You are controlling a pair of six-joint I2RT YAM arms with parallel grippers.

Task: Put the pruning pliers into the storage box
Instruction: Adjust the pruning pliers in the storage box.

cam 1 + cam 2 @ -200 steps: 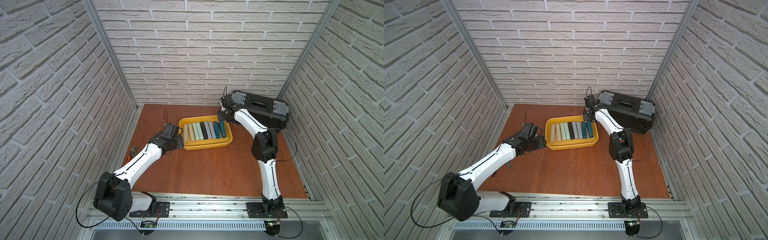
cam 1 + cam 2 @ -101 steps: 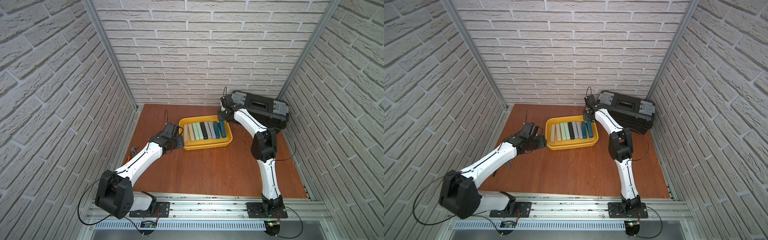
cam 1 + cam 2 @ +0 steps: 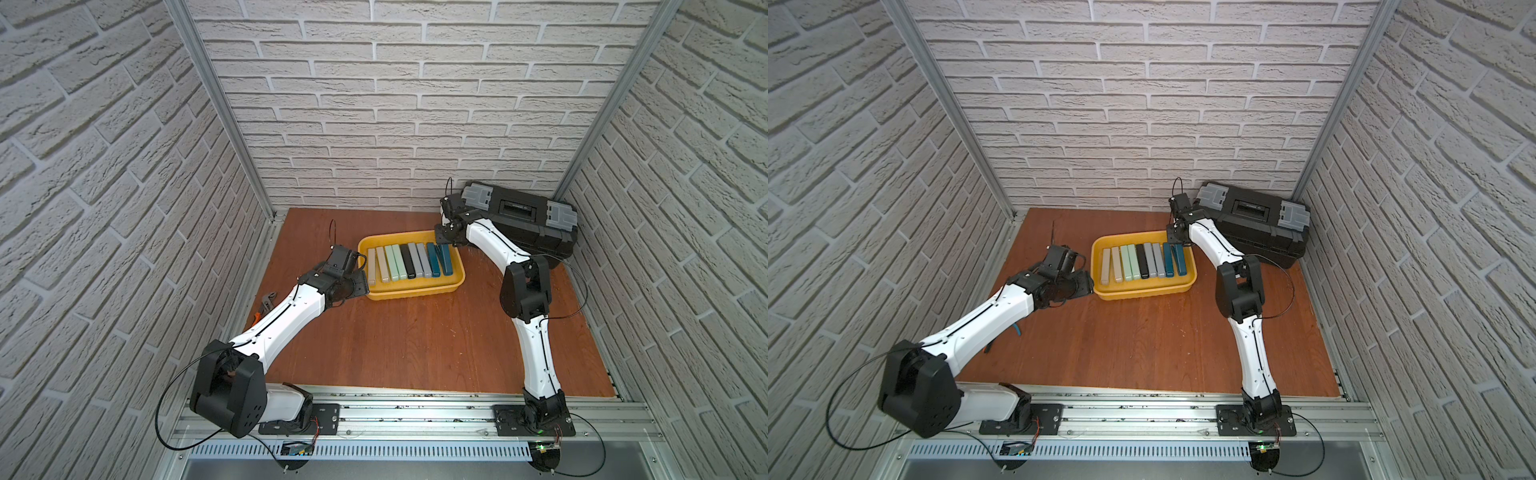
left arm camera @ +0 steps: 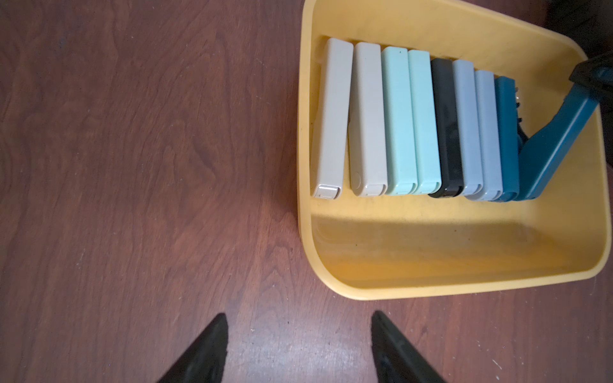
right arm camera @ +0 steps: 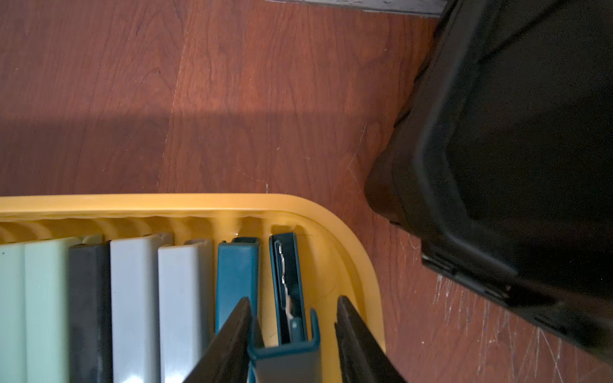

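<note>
The yellow storage box (image 3: 411, 291) (image 3: 1142, 291) stands mid-table with the pruning pliers (image 3: 407, 262) (image 3: 1143, 262) lying side by side in it: beige, mint, black, grey and teal bars. The last teal pliers (image 4: 564, 132) at the box's far right corner gape open, one handle (image 5: 285, 361) raised. My right gripper (image 5: 294, 298) (image 3: 442, 240) straddles that raised handle, open: one finger lies against it, the other stands a little off. My left gripper (image 4: 298, 315) (image 3: 365, 284) hovers open and empty over the wood just outside the box's left front corner.
A black toolbox (image 3: 523, 216) (image 5: 514, 132) with grey latches sits close behind and to the right of the right gripper. A steel-jawed tool (image 3: 268, 298) lies at the table's left edge, partly under my left arm. Brick walls close in three sides.
</note>
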